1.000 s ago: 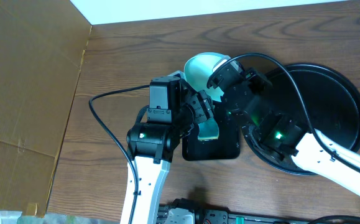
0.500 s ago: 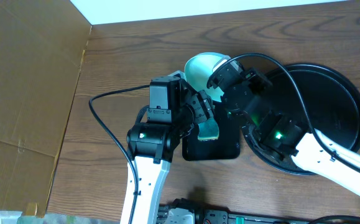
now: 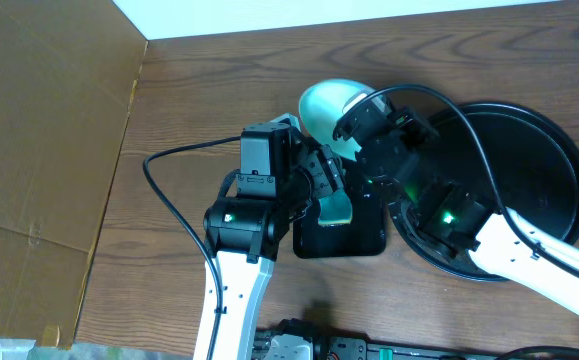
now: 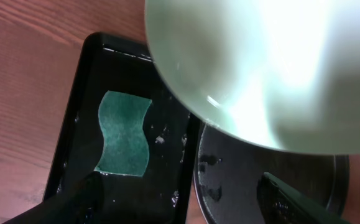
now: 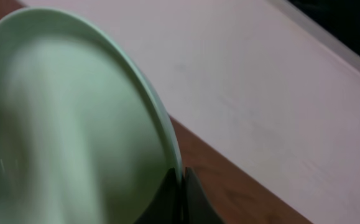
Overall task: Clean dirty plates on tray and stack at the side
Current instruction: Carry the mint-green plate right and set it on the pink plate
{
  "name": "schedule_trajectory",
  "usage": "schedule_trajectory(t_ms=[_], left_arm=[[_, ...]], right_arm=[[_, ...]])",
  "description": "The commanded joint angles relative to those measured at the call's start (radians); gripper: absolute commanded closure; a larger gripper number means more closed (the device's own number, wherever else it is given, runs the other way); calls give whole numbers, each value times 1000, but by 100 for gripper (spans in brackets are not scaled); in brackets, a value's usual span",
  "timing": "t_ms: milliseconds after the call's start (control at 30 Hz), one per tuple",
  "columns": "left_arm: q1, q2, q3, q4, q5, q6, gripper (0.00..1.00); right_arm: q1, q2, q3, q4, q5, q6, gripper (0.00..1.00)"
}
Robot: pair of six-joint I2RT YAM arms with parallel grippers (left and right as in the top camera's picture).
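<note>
My right gripper [image 3: 349,133] is shut on the rim of a pale mint plate [image 3: 322,105] and holds it tilted in the air beyond the small tray. In the right wrist view its gripper [image 5: 181,178] pinches the plate's [image 5: 74,124] edge. My left gripper [image 3: 329,190] is open and empty, hovering over the green sponge [image 3: 335,208]. In the left wrist view the left gripper [image 4: 180,182] has its fingers wide apart. There the plate [image 4: 260,68] hangs to the right of the sponge [image 4: 125,134]. The large round black tray [image 3: 559,160] lies to the right. The edge of another plate shows at the right edge of that view.
The sponge lies in a small black rectangular tray [image 3: 364,240], which is wet [image 4: 80,81] and sits beside the round tray's rim [image 4: 199,180]. A brown cardboard panel [image 3: 39,150] stands at the left. A white surface [image 3: 319,15] borders the far table edge.
The plate in my right gripper has tilted slightly and shows a little more of its face. The left arm has not moved.
</note>
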Motion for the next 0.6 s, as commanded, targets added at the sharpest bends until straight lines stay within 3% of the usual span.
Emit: schedule_trajectory(t_ms=[0, 67, 267, 333, 400, 467, 567], left_arm=[[4, 1, 22, -2, -2, 2, 21], [4, 1, 22, -2, -2, 2, 21], [4, 1, 22, -2, -2, 2, 21], [4, 1, 22, -2, -2, 2, 21], [4, 1, 22, -2, -2, 2, 21], [4, 1, 22, -2, -2, 2, 21], [4, 1, 22, -2, -2, 2, 21]], right_arm=[[1, -32, 14, 15, 12, -23, 99], [8, -32, 14, 33, 41, -96, 99], [16, -32, 14, 24, 76, -50, 99], [3, -32, 14, -18, 76, 60, 99], [-26, -31, 14, -111, 64, 264, 99], [-71, -31, 14, -247, -53, 506, 99], [-148, -31, 14, -359, -344, 695, 99]])
